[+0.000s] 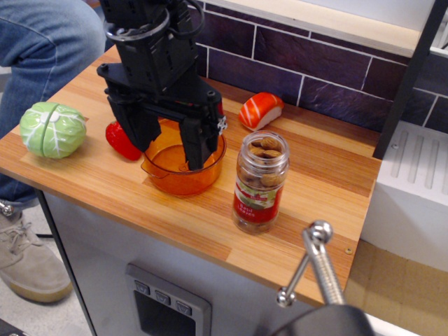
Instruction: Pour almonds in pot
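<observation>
Your tool [168,143] hangs over the orange pot [175,175] with its two black fingers [198,143] spread wide apart and nothing between them; one finger reaches down inside the pot's rim on its right side, the other sits at the pot's left edge, in front of the red strawberry toy [120,142]. The pot stands near the middle of the wooden tabletop [329,175], its small pour lip turned toward the front edge, and it looks empty.

The almonds [264,150] are in the clear jar [260,183] with the red label, which stands upright just to the right of the pot, apart from it, close to the front edge. The jar has no lid on and the nuts fill its upper part.

A green cabbage toy [52,129] lies at the left end of the tabletop, and a salmon sushi toy [260,110] sits toward the back edge, behind the jar. A person's jeans-clad leg [42,49] and shoe [24,259] show beyond the left edge.
</observation>
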You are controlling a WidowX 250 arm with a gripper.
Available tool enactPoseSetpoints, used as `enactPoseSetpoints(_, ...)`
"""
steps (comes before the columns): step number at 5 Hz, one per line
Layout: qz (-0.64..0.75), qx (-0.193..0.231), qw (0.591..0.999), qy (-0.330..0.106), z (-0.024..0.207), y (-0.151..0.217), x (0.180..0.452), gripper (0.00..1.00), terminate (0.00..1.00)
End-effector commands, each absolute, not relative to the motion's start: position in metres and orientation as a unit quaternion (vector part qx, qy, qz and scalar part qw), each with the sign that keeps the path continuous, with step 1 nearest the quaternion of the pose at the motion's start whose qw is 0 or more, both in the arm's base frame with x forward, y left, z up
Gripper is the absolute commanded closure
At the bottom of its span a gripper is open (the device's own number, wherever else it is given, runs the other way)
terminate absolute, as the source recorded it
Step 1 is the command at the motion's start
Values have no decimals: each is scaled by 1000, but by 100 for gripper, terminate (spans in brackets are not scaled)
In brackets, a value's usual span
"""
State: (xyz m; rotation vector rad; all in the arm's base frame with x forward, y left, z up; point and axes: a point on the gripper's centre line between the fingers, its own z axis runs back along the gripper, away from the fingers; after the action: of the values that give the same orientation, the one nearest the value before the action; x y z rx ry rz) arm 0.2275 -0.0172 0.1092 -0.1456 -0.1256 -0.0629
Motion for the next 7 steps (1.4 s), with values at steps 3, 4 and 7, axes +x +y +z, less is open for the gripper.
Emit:
enactPoseSetpoints(3, -213, -42, 975, -40, 142, -47, 234, 0, 0)
enactPoseSetpoints(4, -338, 35, 940, 37, 157, -67, 248, 0, 0)
enactPoseSetpoints(7, -474, 191, 844, 163, 137, -116, 271, 0, 0)
